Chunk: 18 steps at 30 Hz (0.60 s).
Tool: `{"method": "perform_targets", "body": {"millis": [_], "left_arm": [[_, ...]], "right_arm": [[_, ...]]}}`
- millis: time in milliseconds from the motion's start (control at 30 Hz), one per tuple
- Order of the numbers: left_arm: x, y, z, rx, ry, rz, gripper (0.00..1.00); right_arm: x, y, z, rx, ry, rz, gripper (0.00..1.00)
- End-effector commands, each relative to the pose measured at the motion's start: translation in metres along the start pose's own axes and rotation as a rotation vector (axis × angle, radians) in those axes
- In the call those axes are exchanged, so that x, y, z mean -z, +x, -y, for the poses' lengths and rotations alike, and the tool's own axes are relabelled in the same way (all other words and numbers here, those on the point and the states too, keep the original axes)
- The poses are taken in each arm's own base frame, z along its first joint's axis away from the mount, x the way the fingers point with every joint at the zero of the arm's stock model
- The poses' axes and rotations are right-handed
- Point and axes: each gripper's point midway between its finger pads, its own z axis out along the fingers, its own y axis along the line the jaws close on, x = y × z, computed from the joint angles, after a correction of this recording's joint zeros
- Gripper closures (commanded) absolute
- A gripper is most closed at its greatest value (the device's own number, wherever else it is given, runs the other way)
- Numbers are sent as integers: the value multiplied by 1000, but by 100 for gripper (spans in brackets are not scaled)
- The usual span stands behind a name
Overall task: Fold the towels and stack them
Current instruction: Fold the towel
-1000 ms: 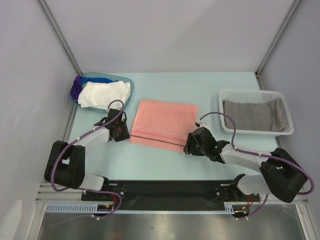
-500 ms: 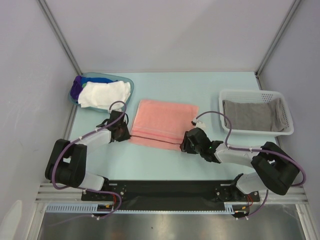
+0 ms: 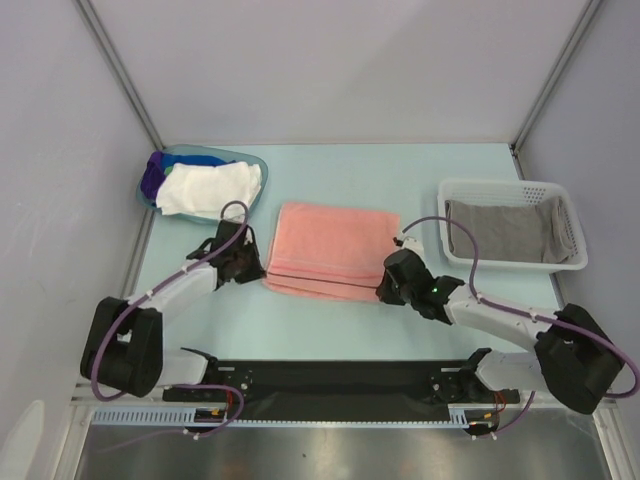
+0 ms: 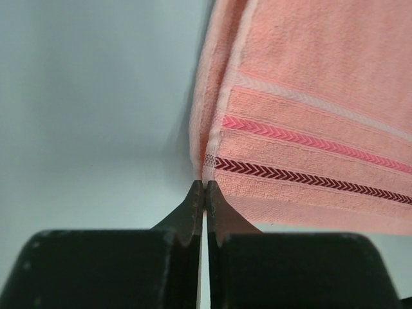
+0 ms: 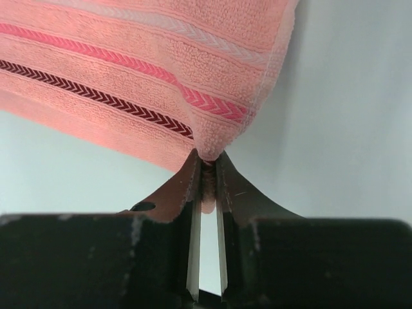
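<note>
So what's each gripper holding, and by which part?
The salmon pink terry towel: left gripper pinches its near left corner, right gripper its near right corner.

A towel lies on the worktop between the two hands. The left hand is at its near left corner and the right hand at its near right corner. Behind the left hand and slightly to its left stands a tub with a heap of towels in it. Behind and to the right of the right hand, a basket holds a single towel.
</note>
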Motion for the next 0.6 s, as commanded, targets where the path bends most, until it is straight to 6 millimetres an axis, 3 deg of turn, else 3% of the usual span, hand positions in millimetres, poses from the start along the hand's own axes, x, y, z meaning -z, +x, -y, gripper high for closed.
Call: {"method": "perform_targets", "body": {"millis": [0, 133, 300, 400, 533, 567], "left_arm": [[27, -27, 26, -35, 97, 77, 100], [49, -45, 47, -63, 168, 112, 100], [55, -45, 45, -77, 158, 116, 100], [46, -31, 38, -50, 155, 93, 100], [26, 14, 21, -20, 132, 11, 100], [23, 19, 19, -17, 134, 8, 100]], "right_arm": [[23, -30, -3, 26, 17, 57, 96], [43, -53, -10, 32, -12, 105, 99], [51, -58, -12, 40, -16, 112, 100], [49, -49, -4, 33, 0, 95, 100], [42, -23, 8, 17, 3, 39, 99], [37, -7, 15, 16, 3, 3, 98]]}}
